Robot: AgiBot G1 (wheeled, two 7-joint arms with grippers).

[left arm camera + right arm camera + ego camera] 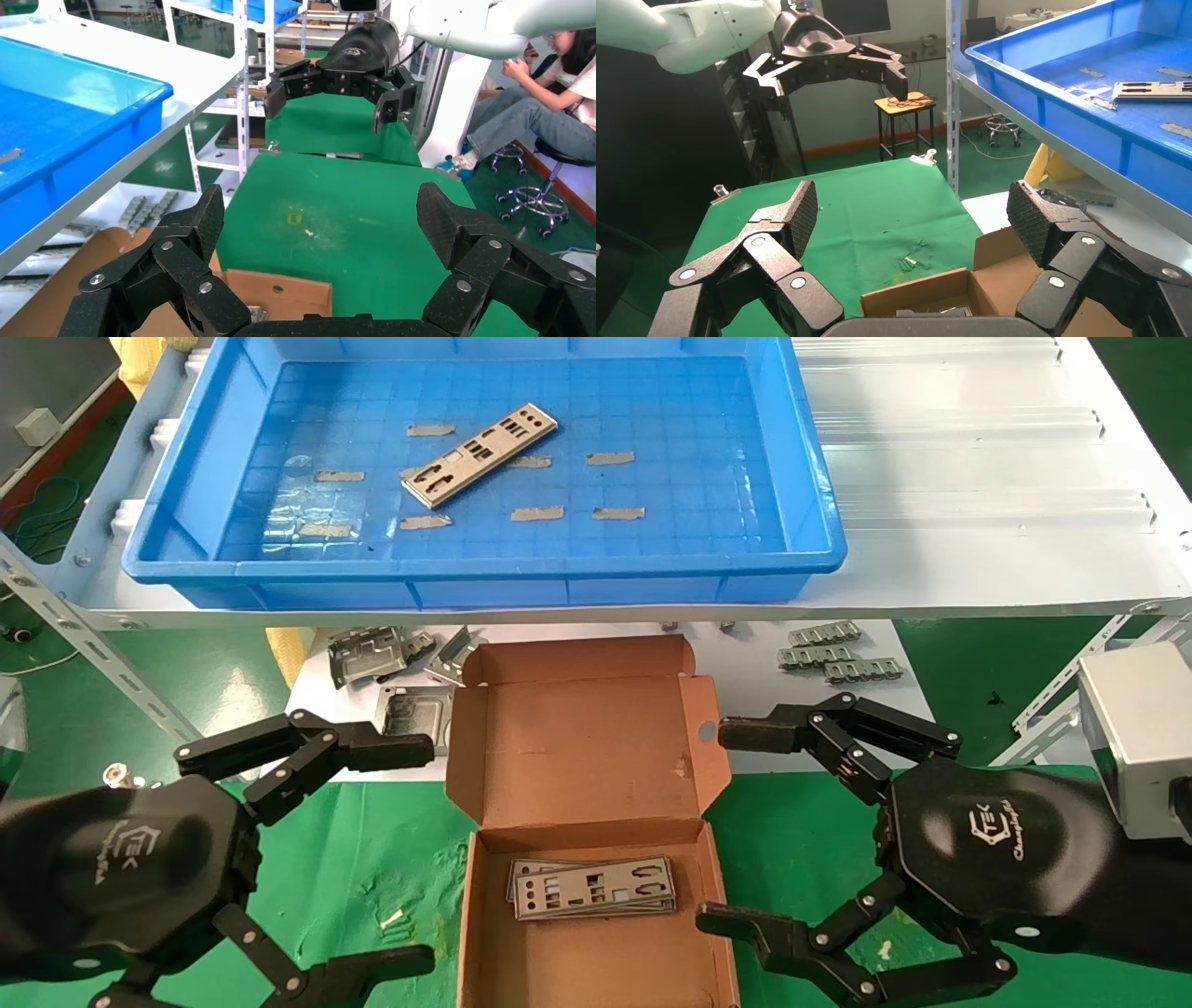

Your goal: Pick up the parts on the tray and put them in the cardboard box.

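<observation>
Lower left of frame: left gripper [396, 854], jaws spread wide, nothing held, hanging beside the box [596, 933] over the green mat [372, 859]. Lower right: right gripper [736, 826], jaws equally wide and empty, on the box's other side. Both sit level with the box, likely parked clear so the opening is free.

Bottom centre: box open, lid [582, 738] folded back upright. A small stack of parts [593, 887] lies flat on its floor, near the back wall.

Mid frame, behind the box, on the white counter [736, 663]: grey frames [368, 656] at left, ridged strips [838, 654] at right. Not for packing, by the task.

Upper frame: tray [484, 581] on a raised shelf [978, 477]. One part [480, 454] lies diagonally on the grid floor, centre, among grey tape strips [537, 513]. Judgement: one pick left; the thin plate lying flat could be awkward to get under.
</observation>
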